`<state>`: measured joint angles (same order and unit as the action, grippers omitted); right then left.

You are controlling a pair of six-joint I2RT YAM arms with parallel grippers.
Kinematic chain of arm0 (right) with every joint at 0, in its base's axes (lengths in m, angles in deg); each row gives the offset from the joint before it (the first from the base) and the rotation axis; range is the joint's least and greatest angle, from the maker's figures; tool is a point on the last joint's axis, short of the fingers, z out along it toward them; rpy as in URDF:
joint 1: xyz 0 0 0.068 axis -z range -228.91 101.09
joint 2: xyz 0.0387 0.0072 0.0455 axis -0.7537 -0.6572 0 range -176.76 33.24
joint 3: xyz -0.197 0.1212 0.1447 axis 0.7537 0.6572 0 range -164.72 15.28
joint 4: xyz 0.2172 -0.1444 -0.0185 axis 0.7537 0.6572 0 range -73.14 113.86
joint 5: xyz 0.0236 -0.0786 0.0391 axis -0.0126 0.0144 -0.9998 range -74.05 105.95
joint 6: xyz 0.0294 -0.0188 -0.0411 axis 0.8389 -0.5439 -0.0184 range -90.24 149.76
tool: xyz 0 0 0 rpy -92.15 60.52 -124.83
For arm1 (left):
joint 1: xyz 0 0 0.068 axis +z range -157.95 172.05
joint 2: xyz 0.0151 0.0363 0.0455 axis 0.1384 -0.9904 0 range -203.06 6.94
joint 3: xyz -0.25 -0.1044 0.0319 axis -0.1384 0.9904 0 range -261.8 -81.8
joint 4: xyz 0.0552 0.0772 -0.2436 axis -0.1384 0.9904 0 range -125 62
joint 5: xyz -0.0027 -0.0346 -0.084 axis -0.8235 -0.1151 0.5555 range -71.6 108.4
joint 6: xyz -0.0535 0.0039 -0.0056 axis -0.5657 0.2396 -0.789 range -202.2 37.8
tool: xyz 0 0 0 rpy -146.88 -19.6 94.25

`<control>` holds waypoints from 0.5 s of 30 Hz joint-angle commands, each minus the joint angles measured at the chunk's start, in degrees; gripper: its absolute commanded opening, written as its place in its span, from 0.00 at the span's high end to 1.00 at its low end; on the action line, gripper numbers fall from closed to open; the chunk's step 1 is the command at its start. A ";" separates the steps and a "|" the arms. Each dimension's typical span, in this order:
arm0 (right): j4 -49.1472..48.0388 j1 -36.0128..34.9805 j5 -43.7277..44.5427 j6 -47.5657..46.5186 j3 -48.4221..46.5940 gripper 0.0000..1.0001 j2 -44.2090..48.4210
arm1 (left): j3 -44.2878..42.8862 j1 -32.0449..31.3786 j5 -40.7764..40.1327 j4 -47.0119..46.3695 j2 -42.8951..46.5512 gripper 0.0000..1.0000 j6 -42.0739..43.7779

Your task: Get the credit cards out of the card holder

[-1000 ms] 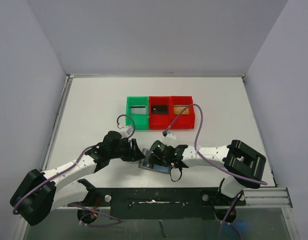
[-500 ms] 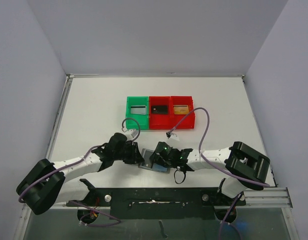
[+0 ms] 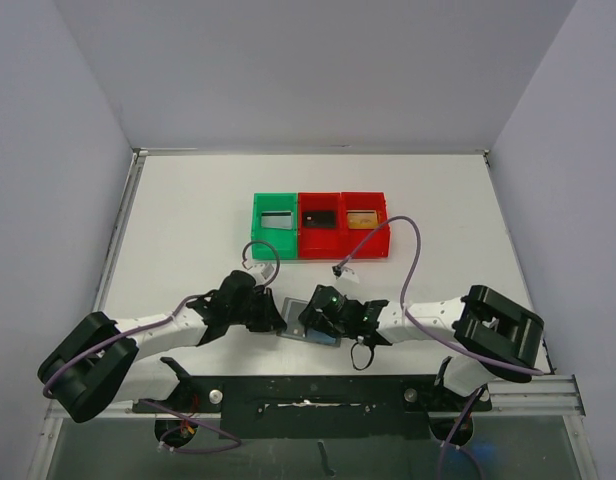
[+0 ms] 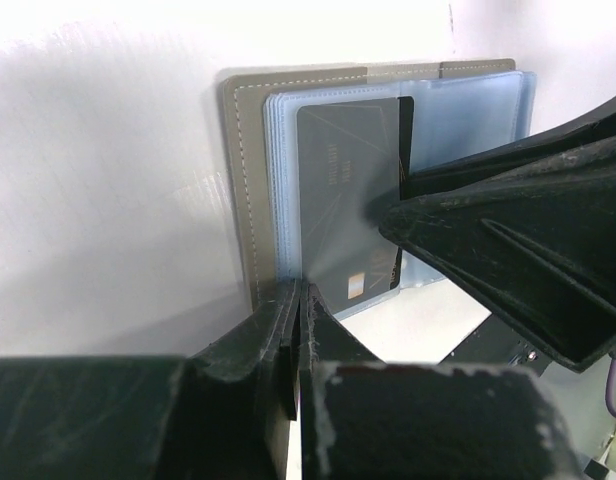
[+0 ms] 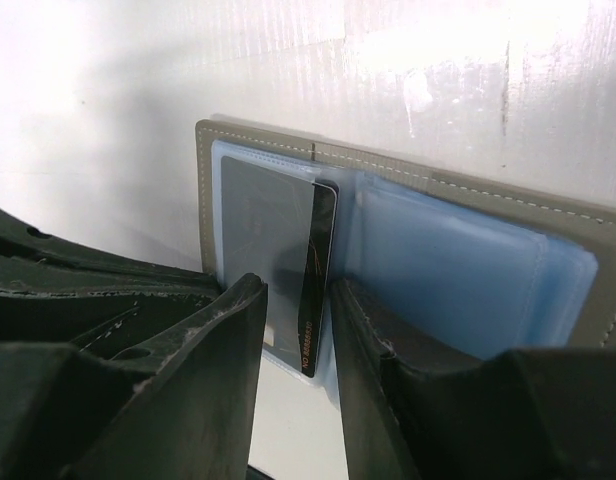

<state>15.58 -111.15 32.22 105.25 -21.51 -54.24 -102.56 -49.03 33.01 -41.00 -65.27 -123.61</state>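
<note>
The card holder [image 3: 291,320] lies open on the table near the arm bases, its grey cover [image 4: 243,180] under bluish pockets [image 5: 468,270]. A silvery-grey credit card [image 4: 338,180] sits in the left pocket. A black band runs along its edge. My right gripper [image 5: 298,290] is open, with one finger on each side of the black band and a gap to both. My left gripper [image 4: 298,292] is shut, its tips at the holder's edge [image 3: 275,316]. I cannot tell whether it pinches a layer.
A green bin [image 3: 274,222] and two red bins [image 3: 320,222] stand in a row at mid-table, each with a small flat item inside. White walls enclose the table on three sides. Purple cables loop above both wrists.
My left gripper has closed and slid right up to the holder's left edge. My right gripper has turned slightly over the pockets and its cable loop has shifted.
</note>
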 commanded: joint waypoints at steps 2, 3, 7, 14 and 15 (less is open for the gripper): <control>-10.79 1.21 -3.96 -0.86 6.51 0.67 2.82 | 1.58 -1.60 1.41 -5.35 -1.00 1.00 -2.40; -12.04 1.20 -4.04 -0.73 7.69 0.67 3.04 | 1.59 -1.75 1.74 -5.52 -1.42 1.00 -2.63; -18.34 1.64 -5.23 -0.90 10.60 0.69 3.49 | 1.80 -2.44 1.28 -5.65 -2.46 1.00 -3.44; -24.77 2.34 -6.37 -1.59 14.66 0.90 6.43 | 2.38 -2.60 -1.24 -2.87 -0.26 1.00 -3.69; -24.95 2.51 -6.34 -1.72 15.07 0.92 7.08 | 2.43 -2.60 -1.48 -2.46 0.04 1.00 -3.68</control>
<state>-3.92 -108.63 27.48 104.61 -8.07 -50.33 -101.05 -50.74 33.12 -45.03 -66.06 -127.19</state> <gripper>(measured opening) 0.116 0.010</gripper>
